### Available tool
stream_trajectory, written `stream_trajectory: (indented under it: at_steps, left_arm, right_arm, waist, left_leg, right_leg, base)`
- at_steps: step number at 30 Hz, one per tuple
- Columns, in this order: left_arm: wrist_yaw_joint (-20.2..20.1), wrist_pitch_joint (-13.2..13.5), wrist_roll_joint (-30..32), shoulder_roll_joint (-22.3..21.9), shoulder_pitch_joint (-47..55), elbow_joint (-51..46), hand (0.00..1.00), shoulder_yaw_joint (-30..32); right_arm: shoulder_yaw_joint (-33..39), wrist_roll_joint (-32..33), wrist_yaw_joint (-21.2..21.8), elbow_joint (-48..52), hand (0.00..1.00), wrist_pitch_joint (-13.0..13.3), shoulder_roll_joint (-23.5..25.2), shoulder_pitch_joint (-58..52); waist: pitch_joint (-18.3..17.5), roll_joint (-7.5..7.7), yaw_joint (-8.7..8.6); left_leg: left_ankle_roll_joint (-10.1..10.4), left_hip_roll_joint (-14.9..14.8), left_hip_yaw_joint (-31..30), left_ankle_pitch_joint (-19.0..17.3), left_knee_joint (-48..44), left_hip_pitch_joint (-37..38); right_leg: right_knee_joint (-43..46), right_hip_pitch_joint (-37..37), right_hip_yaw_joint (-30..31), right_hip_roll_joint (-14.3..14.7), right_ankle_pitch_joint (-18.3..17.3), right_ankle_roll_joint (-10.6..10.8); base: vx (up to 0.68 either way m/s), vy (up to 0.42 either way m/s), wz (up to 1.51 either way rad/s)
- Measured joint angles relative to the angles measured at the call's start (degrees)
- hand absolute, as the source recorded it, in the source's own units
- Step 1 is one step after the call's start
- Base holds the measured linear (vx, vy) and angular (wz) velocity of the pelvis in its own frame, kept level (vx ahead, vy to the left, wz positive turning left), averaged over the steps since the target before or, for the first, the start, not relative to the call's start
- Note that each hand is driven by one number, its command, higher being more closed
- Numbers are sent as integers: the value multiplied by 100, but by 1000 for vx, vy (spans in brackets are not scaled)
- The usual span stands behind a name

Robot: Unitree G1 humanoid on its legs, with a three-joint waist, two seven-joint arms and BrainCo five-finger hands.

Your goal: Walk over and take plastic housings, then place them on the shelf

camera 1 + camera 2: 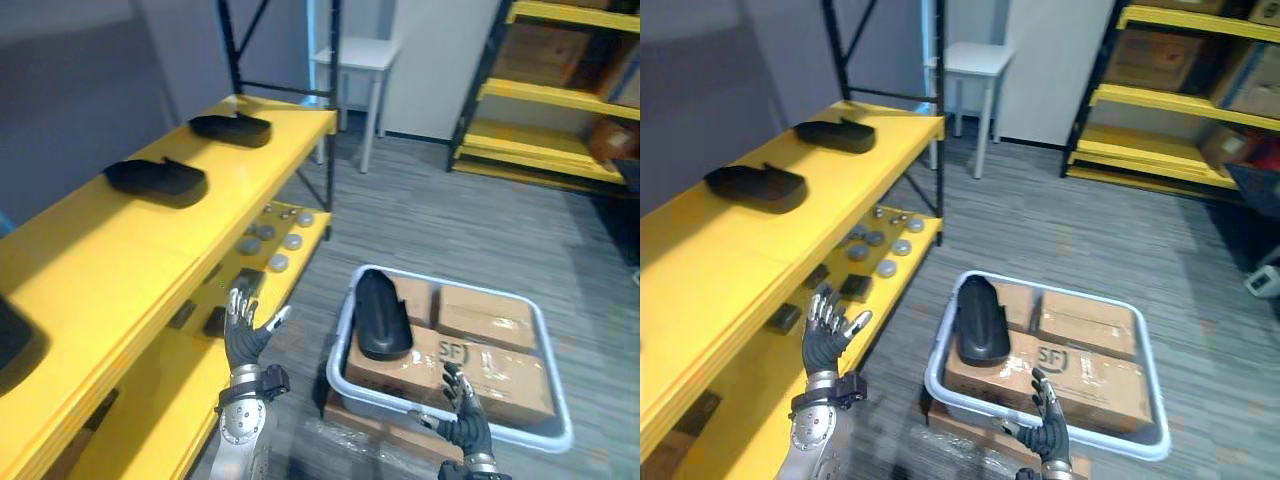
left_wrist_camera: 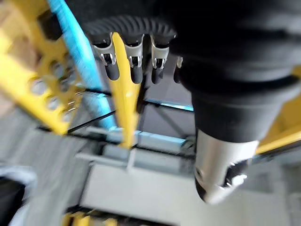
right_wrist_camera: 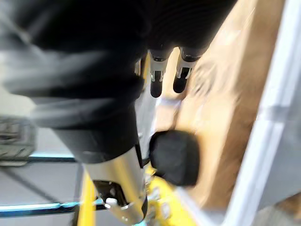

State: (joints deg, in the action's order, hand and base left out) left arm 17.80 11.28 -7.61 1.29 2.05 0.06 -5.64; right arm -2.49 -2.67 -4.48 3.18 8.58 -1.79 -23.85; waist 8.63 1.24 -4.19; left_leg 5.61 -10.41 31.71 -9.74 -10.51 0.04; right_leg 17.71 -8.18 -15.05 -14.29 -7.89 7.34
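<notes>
A black plastic housing (image 1: 381, 314) lies on cardboard boxes inside a grey-white bin (image 1: 548, 330) on the floor. Two more black housings (image 1: 157, 180) (image 1: 232, 128) rest on the yellow shelf top (image 1: 120, 260), and the edge of a third dark one (image 1: 14, 340) shows at the far left. My left hand (image 1: 243, 333) is raised beside the shelf, fingers spread, holding nothing. My right hand (image 1: 464, 412) hovers over the bin's near edge with straight fingers, empty. In the right wrist view the housing (image 3: 175, 157) lies past the fingers (image 3: 156, 80).
The lower yellow shelf level holds several grey round parts (image 1: 279, 240) and dark blocks (image 1: 246, 281). A white small table (image 1: 360, 55) stands behind. Another yellow rack (image 1: 545, 95) with cardboard boxes stands at the back right. Grey floor lies between the shelf and that rack.
</notes>
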Motion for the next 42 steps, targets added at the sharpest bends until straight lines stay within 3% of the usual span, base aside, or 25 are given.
stream_trajectory:
  at_steps: [1, 3, 5, 7, 9, 10, 11, 13, 14, 15, 16, 17, 22, 30, 34, 42]
  left_arm:
    - [-59, -166, 32, -106, 42, 345, 0, 84]
    - [-108, -269, 123, -232, 143, 476, 0, 172]
    - [-217, -312, 323, -239, 224, 705, 0, 334]
    - [-263, -329, 483, -226, 238, 1045, 0, 600]
    - [-213, -365, 572, -220, 249, 1426, 0, 934]
    - [-190, -365, 572, -199, 248, 1493, 0, 967]
    - [-177, -365, 590, -111, 226, 1606, 0, 957]
    - [-178, -365, 741, 63, 237, 1759, 0, 955]
    - [-178, -358, 790, 178, 222, 1879, 0, 961]
    - [-178, -357, 789, 241, 208, 1972, 0, 960]
    - [-178, -358, 789, 356, 141, 2212, 0, 905]
    - [-176, -364, 789, 403, 90, 2351, 0, 854]
    - [-141, -408, 767, 383, 32, 2593, 0, 629]
    - [-212, -290, 170, 547, -285, 3316, 0, 463]
    - [-293, -216, -288, 594, -487, 3832, 0, 382]
    - [-352, -58, -700, 607, -888, 4523, 0, 231]
  right_arm:
    - [23, 1, 70, -225, 0, -75, -171, 192]
    - [25, 1, 118, -384, 0, -124, -309, 290]
    - [18, 1, 119, -437, 0, -148, -291, 428]
    - [4, 2, 103, -501, 0, -148, -318, 641]
    - [-10, 0, 21, -1002, 0, -156, -540, 1175]
    - [-14, 0, -26, -1152, 0, -156, -583, 1312]
    - [21, -14, -143, -1507, 0, -170, -688, 1657]
    - [30, -19, -328, -2001, 0, -192, -844, 2282]
    - [69, -19, -418, -2261, 0, -208, -912, 2685]
    - [97, -19, -472, -2374, 0, -229, -919, 2885]
    - [222, -22, -651, -2481, 0, -234, -877, 3293]
    - [292, -44, -746, -2569, 0, -238, -862, 3555]
    - [477, -242, -1172, -3386, 0, -388, -963, 5084]
    - [710, -545, -1744, -4675, 0, -632, -1662, 7391]
    - [704, -769, -1876, -5444, 0, -764, -1829, 8051]
    - [620, -1253, -1919, -6492, 0, -976, -2205, 8529]
  waist:
    - [-60, -267, -31]
    - [-115, -405, -17]
    - [-119, -410, 28]
    - [-107, -402, 38]
    - [-19, -507, 107]
    - [7, -484, 154]
    - [65, -473, 256]
    - [168, -475, 345]
    - [193, -504, 385]
    - [180, -526, 401]
    - [226, -440, 404]
    - [272, -388, 475]
    - [649, -433, 681]
    - [1488, -463, 989]
    - [1563, -483, 1133]
    - [1748, -559, 1247]
  left_leg:
    - [40, -106, -73, 210, 333, -4]
    - [247, -345, -59, 482, 581, 210]
    - [287, -711, -68, 478, 382, 403]
    - [282, -1022, -303, 472, -640, 54]
    - [79, -1254, -1027, 585, -1960, -653]
    - [45, -1218, -1252, 563, -2099, -803]
    - [112, -999, -1636, 391, -2097, -937]
    - [113, -667, -1931, 310, -1519, -955]
    - [-13, -532, -1988, 438, -930, -919]
    - [4, -488, -2021, 450, -737, -845]
    - [183, -297, -2089, 603, -254, -800]
    - [148, -176, -2080, 746, -21, -793]
    - [-28, 185, -2297, 1035, 273, -1118]
    - [-75, 281, -2409, 1067, -62, -1767]
    - [-115, 256, -2418, 1043, -281, -2135]
    - [-224, 187, -2555, 964, -705, -2771]
  right_leg:
    - [-336, -2, -91, 343, 228, -169]
    - [-448, 91, -98, 684, 263, -257]
    - [-617, 385, -149, 1012, 273, -359]
    - [-773, 568, -159, 1113, 215, -537]
    - [-854, 668, -151, 1153, 235, -602]
    - [-876, 670, -141, 1133, 232, -626]
    - [-885, 671, -143, 1058, 244, -663]
    - [-863, 665, -155, 986, 250, -661]
    - [-852, 641, -184, 987, 264, -637]
    - [-867, 616, -199, 989, 281, -605]
    - [-1045, 581, -306, 892, 381, -475]
    - [-1152, 523, -317, 816, 485, -439]
    - [-1436, 381, -600, 565, 758, -323]
    - [-1434, -82, -588, 488, 1016, -295]
    - [-1416, -372, -553, 519, 1099, -319]
    - [-1376, -804, -545, 595, 1224, -350]
  base:
    - [-21, -312, -46]
    - [34, -227, -38]
    - [48, -288, -34]
    - [40, -286, -14]
    - [20, -170, 0]
    - [15, 20, 7]
    - [1, 100, 9]
    - [-15, 131, 8]
    - [-13, 117, 9]
    - [21, 137, 36]
    - [38, 136, 37]
    - [31, 140, 36]
    - [-15, 126, 31]
    - [-64, 74, 5]
    - [-54, 28, -4]
    - [-29, 20, -1]
